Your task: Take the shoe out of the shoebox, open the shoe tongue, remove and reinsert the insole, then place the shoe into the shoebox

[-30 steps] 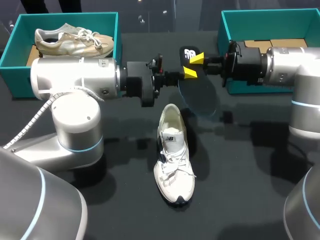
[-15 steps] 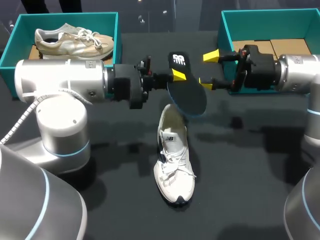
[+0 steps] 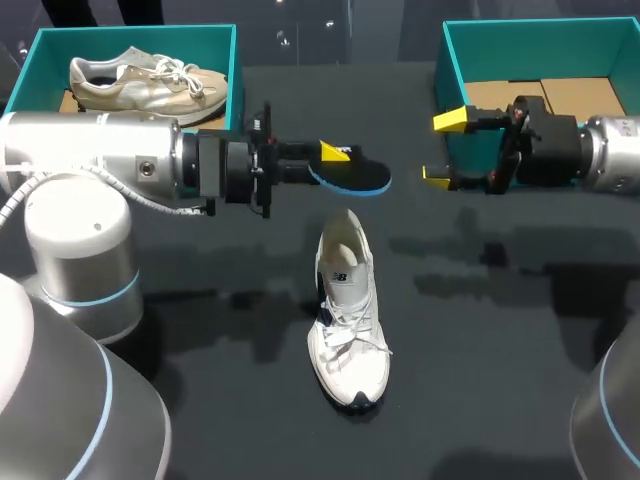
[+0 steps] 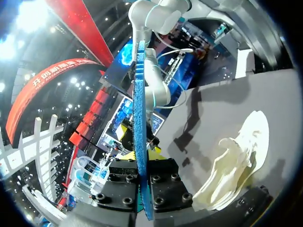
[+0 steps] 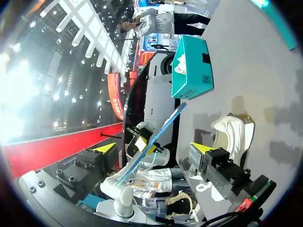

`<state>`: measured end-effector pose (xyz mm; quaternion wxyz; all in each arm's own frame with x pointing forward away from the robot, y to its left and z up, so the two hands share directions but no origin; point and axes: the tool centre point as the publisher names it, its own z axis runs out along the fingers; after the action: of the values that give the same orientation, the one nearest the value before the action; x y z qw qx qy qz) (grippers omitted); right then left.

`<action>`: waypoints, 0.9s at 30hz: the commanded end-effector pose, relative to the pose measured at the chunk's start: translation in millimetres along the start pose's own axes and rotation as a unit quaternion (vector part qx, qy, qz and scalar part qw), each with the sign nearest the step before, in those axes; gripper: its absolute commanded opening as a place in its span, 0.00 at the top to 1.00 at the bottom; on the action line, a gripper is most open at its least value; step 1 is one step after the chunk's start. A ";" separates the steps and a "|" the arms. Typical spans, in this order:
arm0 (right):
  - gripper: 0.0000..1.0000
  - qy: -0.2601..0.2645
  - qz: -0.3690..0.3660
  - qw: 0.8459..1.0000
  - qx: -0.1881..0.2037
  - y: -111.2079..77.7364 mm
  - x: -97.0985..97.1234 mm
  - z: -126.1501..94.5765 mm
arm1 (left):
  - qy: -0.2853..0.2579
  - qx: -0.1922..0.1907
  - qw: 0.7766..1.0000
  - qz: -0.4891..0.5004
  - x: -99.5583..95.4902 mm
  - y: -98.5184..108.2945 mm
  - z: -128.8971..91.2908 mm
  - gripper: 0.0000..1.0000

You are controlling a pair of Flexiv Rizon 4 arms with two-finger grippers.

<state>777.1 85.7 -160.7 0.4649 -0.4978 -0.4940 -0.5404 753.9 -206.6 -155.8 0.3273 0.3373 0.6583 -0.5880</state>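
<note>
Your left gripper is clenched on the insole, just beyond the heel of the white shoe on the table. Your right gripper hangs released. Reinsertion looks in hand: next, angle the insole into the shoe's opening.

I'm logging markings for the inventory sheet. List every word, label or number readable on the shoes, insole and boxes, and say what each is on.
No text can be read here.
White shoe, tongue label: a dark mark, too small to read.
Shoebox, its side in the right wrist view: dark labels, too blurred to read.
Insole in the left hand: no print shows.
</note>
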 end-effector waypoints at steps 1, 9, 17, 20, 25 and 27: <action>0.00 -0.002 0.000 1.000 -0.003 -3.1 1.1 -0.6 | 0.044 0.069 0.985 -0.155 -4.9 2.8 -5.1 1.00; 0.00 -0.002 0.000 1.000 -0.003 -3.1 1.1 -0.6 | 0.044 0.069 0.985 -0.155 -4.9 2.8 -5.1 1.00; 0.00 -0.002 0.000 1.000 -0.003 -3.1 1.1 -0.6 | 0.035 0.051 0.962 -0.264 -4.8 -2.1 -3.2 1.00; 0.00 -0.002 0.000 1.000 -0.003 -3.1 1.1 -0.6 | 0.017 0.039 0.938 -0.344 -9.4 -5.1 -3.7 1.00; 0.00 -0.002 0.000 1.000 -0.003 -3.1 1.1 -0.6 | 0.007 0.035 0.894 -0.446 -14.6 -21.2 -6.1 1.00; 0.00 -0.002 0.000 1.000 -0.003 -3.1 1.1 -0.6 | -0.003 0.037 0.872 -0.488 -15.7 -25.3 -6.9 1.00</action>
<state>775.5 85.0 -159.9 0.4637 -0.4991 -0.4936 -0.5407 752.1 -206.3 -134.5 0.0611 0.1090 0.7094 -0.6937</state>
